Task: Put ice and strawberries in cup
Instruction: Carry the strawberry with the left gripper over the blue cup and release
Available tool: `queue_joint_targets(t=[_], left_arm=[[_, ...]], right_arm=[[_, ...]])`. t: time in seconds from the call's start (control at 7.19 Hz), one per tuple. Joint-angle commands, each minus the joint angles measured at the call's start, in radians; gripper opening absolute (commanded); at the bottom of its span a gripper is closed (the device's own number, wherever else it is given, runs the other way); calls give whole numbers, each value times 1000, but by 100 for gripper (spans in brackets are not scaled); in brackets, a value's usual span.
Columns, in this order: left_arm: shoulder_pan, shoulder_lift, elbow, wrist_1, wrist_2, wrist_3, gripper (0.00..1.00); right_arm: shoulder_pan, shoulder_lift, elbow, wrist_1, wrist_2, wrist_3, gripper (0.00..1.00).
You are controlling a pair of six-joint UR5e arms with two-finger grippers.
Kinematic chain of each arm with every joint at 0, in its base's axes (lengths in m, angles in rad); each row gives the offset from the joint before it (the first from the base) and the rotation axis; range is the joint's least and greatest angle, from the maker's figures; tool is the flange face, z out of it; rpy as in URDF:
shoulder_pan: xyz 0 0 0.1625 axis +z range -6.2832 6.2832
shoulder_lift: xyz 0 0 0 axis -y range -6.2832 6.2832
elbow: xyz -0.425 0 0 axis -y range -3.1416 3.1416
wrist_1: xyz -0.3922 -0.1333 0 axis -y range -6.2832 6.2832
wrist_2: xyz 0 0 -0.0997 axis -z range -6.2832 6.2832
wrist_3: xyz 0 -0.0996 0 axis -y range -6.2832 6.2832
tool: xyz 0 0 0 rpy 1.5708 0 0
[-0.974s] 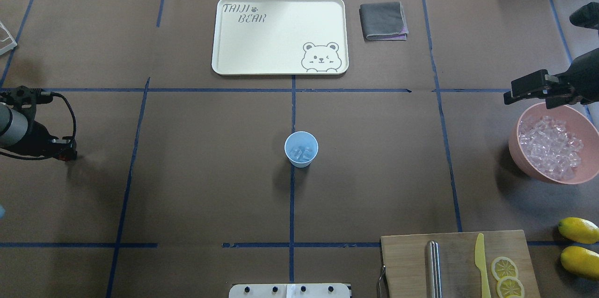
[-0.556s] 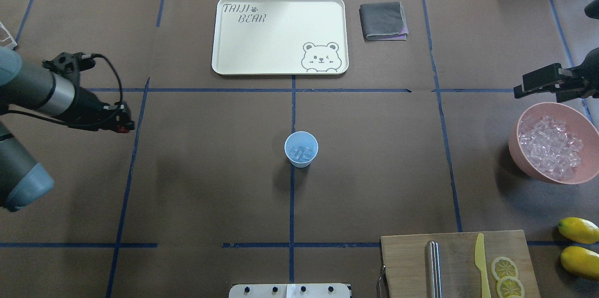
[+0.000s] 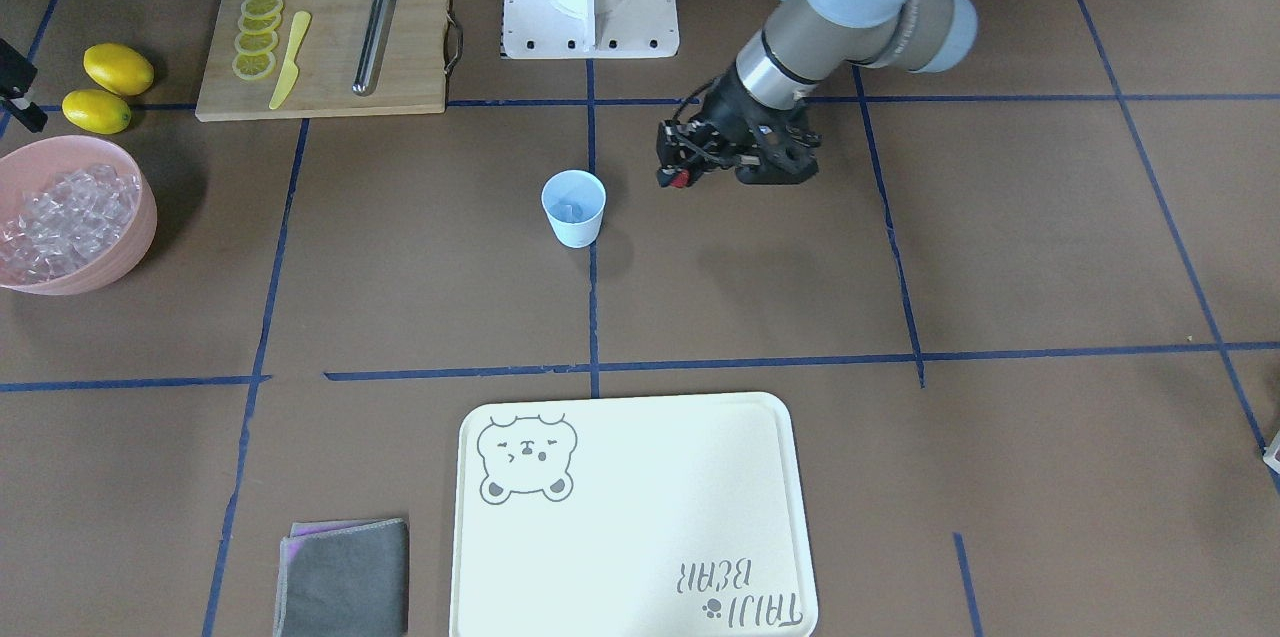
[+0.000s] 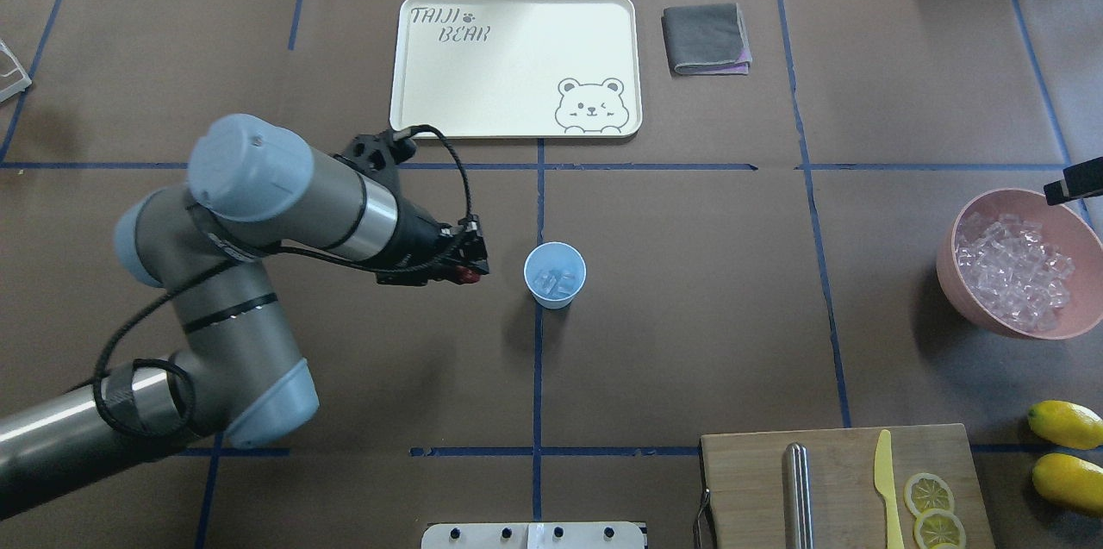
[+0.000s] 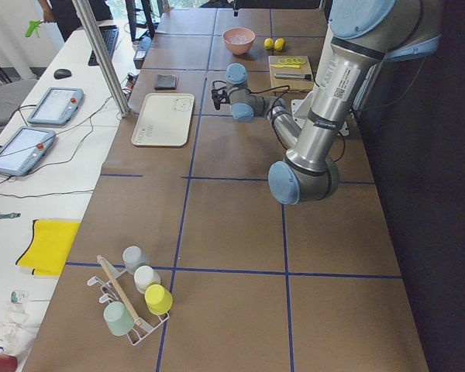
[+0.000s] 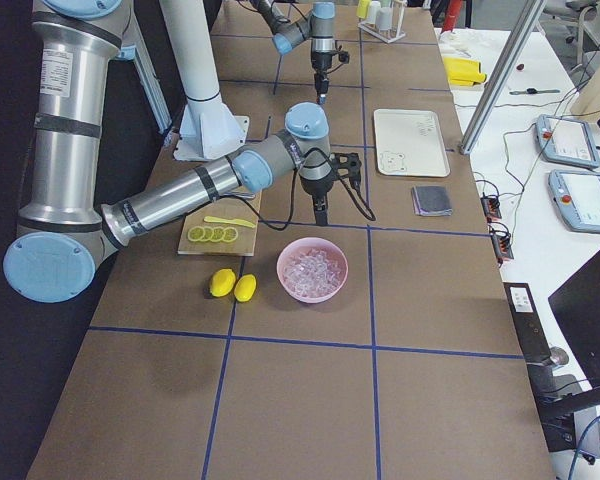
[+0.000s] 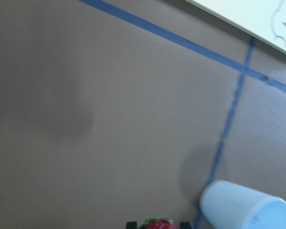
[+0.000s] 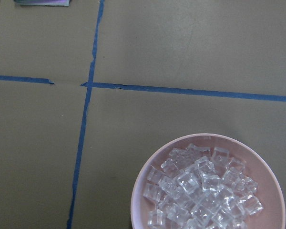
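Left gripper grips the strawberry just beside the cup, which holds ice; bare table surrounds them. Right gripper sits at the frame's edge, its opening unreadable.

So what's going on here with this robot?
The left gripper holds a strawberry just beside the cup, not yet over it. The cup already has some ice in it. The right gripper hangs at the table's edge by the bowl with the rest of the ice. I can't tell whether it's open or shut.
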Motion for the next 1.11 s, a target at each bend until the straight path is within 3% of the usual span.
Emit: queue_joint_targets(t=[0.0, 0.42, 0.56, 0.97], left_arm=[[64, -117, 79, -10, 101, -5, 2], [68, -155, 87, -11, 105, -1, 13], [67, -152, 88, -13, 105, -1, 46], [64, -150, 88, -30, 148, 1, 55]], right_arm=[[11, -14, -8, 1, -1, -30, 99], [11, -14, -8, 1, 0, -31, 99], [11, -14, -10, 1, -1, -31, 99], [11, -16, -10, 1, 0, -31, 99]])
